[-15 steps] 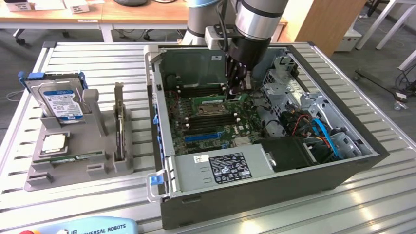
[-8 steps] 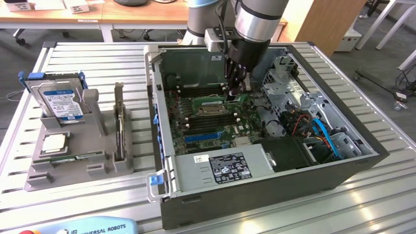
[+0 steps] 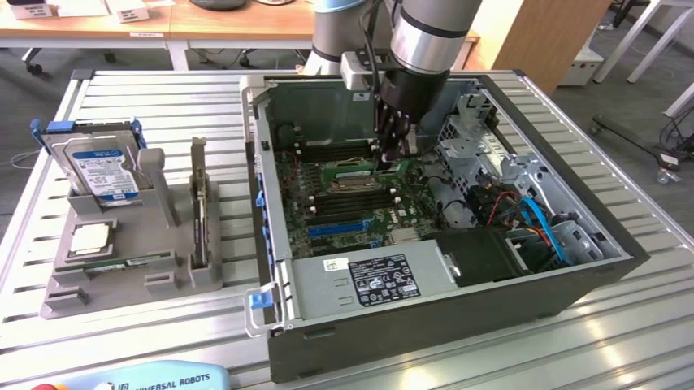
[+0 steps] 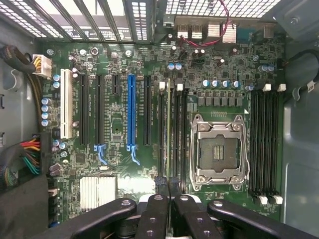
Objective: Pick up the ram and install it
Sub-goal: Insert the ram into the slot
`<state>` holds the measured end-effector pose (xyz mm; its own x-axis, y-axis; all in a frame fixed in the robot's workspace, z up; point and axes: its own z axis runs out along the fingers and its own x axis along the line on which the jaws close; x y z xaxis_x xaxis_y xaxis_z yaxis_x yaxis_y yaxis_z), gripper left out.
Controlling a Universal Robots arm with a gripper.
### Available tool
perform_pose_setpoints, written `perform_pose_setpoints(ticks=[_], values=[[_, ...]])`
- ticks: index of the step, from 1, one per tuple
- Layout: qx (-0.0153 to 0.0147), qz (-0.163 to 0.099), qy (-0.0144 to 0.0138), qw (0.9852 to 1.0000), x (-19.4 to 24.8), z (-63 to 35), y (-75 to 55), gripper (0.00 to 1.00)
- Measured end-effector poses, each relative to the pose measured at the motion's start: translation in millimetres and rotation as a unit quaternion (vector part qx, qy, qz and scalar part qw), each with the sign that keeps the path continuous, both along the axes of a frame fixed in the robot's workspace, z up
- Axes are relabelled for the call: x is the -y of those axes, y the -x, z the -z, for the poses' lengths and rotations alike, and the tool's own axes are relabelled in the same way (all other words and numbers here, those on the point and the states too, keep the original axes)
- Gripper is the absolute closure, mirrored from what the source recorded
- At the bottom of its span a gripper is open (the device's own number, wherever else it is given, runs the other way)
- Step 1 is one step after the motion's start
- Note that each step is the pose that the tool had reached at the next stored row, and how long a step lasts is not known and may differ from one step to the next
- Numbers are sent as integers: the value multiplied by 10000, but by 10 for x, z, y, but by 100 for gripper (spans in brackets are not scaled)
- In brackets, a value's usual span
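Inside the open computer case (image 3: 434, 341) the gripper (image 3: 394, 154) is seen lowered over the motherboard (image 4: 119, 149); its fingers (image 4: 160, 185) are drawn almost fully together, and the ram (image 4: 168, 129) is pinched between them at its upper edge. In the wrist view the ram is seen edge-on as a thin pale-green line; it is lined up with the black memory slots (image 4: 180, 134) and is held above them, between the processor socket (image 4: 218, 149) and the long blue slot (image 4: 131, 109); a second bank of black slots (image 4: 264, 144) is found on the socket's far side. The ram is not yet in its slot.

The case is laid on its side on a slatted metal table (image 3: 162, 101); a grey power supply (image 3: 369, 280) with a label is set at its near edge, and blue cables (image 3: 542, 223) are bundled toward the exterior view's right.

On the exterior view's left, well apart from the case, a grey holder (image 3: 76, 301) is placed on the table; a hard drive (image 3: 103, 166) is stood upright at its back, a dark card (image 3: 198, 203) with a metal bracket is stood on edge at its side nearer the case, and another green stick (image 3: 125, 262) is laid flat near its front.
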<state>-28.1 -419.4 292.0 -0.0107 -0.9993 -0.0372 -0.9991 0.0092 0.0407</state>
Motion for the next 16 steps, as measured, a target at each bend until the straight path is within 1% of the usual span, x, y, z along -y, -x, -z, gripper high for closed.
perform_pose_setpoints(ticks=[16], values=[[0, -1, 2, 10000, 0, 92, 0, 89]])
